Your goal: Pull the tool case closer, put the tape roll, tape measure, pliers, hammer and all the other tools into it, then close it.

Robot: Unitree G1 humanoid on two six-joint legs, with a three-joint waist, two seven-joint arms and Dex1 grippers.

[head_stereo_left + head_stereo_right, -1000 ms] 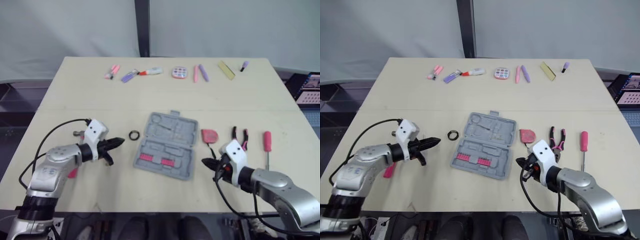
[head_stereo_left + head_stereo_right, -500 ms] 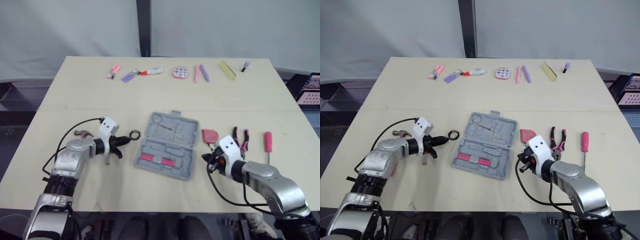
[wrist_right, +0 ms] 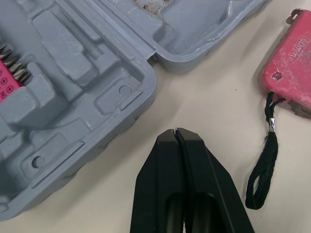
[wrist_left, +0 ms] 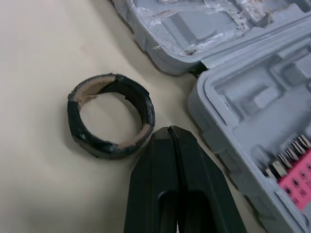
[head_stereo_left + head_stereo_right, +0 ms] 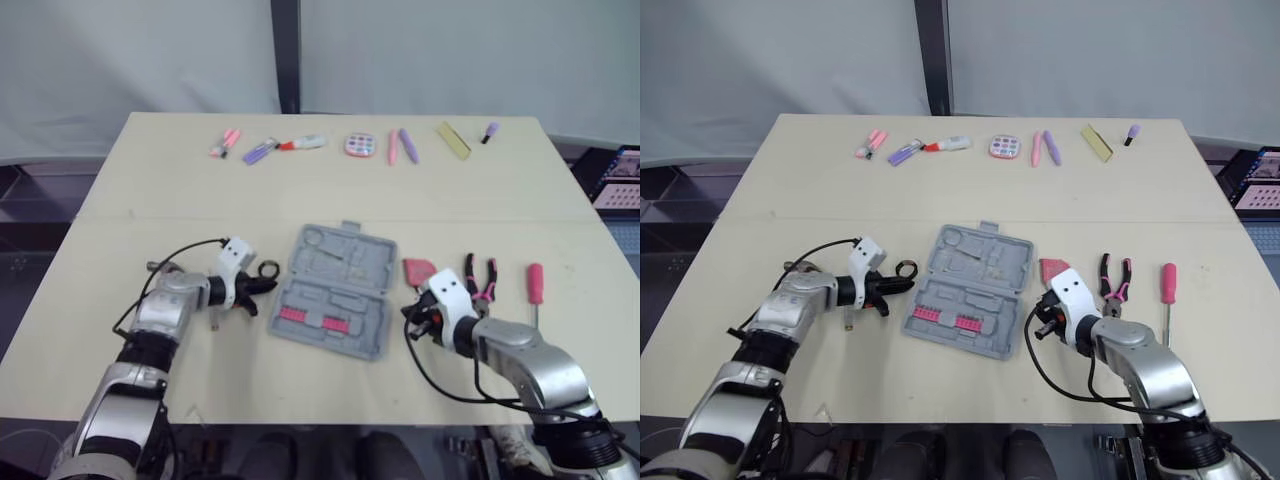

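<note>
Left wrist view: pressed-together left gripper (image 4: 169, 129) is pointing just beside the black tape roll (image 4: 144, 108).
Right wrist view: pressed-together right gripper (image 3: 176, 131) is hovering near the open grey plastic tool case (image 3: 87, 92).

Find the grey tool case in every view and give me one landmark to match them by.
Left eye view: tool case, open, mid-table.
Right eye view: tool case, same central spot.
Left wrist view: tool case beside the tape roll.
Right wrist view: tool case beside the tape measure.
Shared landmark: the pink bit strip in its near half.
</note>
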